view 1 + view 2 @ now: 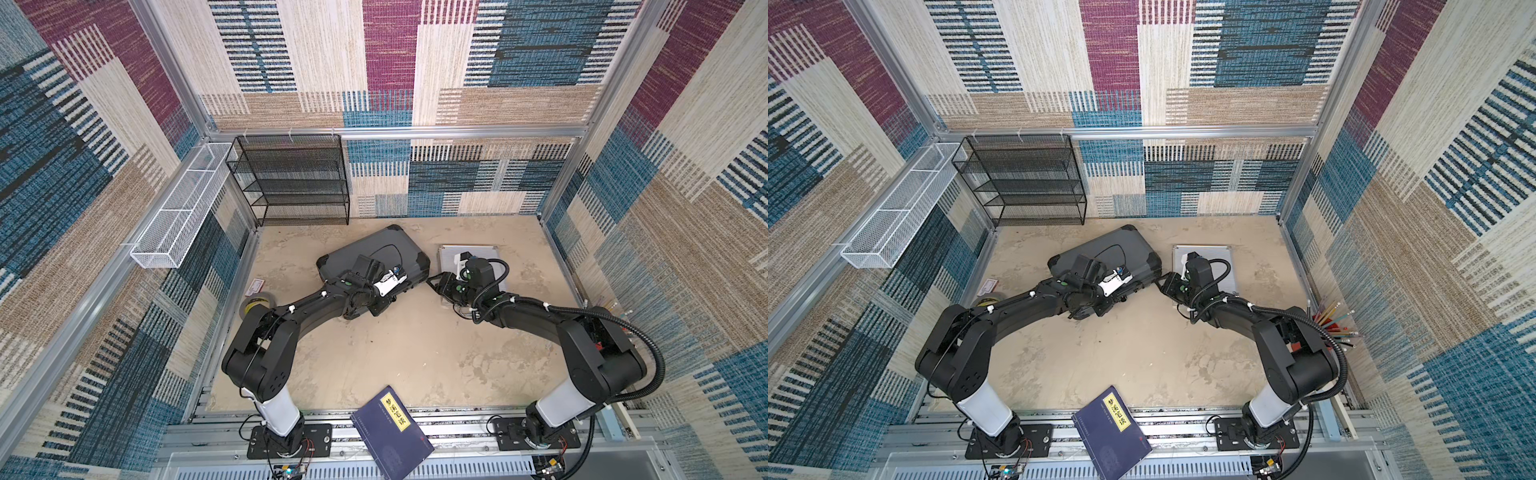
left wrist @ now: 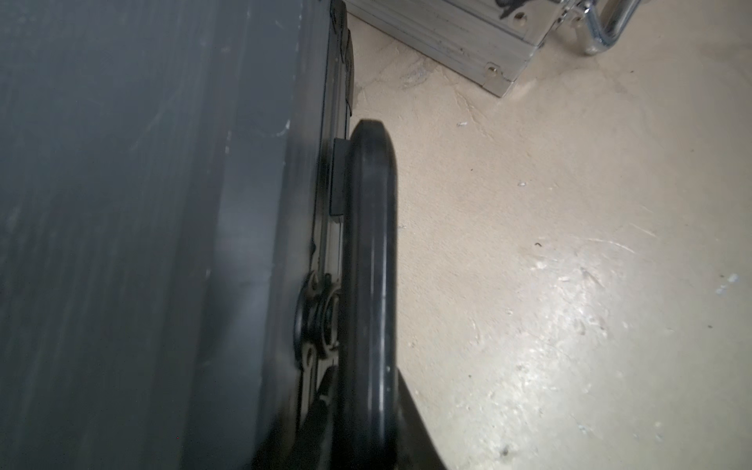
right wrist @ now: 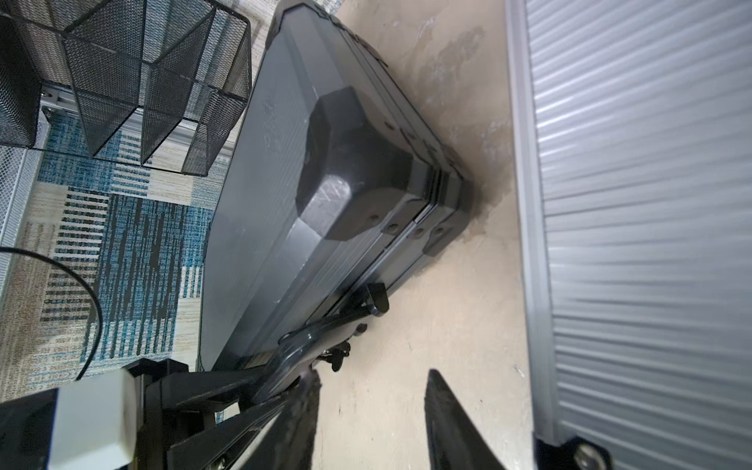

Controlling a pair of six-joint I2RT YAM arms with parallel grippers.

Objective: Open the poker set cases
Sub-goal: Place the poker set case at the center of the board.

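The larger dark grey poker set case (image 1: 374, 249) lies shut on the table, askew, in both top views (image 1: 1113, 249). My left gripper (image 2: 366, 427) is shut on its black handle (image 2: 370, 264) at the front edge. The smaller ribbed silver case (image 1: 478, 253) lies shut to its right, partly under my right arm, with its metal handle (image 2: 602, 28) in the left wrist view. My right gripper (image 3: 372, 374) stands open over bare table in the gap between the two cases (image 1: 431, 281), holding nothing. A black latch tab (image 3: 376, 299) sticks out from the dark case's front side.
A black mesh shelf (image 1: 291, 178) stands at the back left, with a white wire basket (image 1: 174, 216) on the left wall. A tape roll (image 1: 257, 301) and a small card (image 1: 257, 286) lie left. A blue book (image 1: 390, 432) overhangs the front edge. Pencils (image 1: 1333, 324) stand right.
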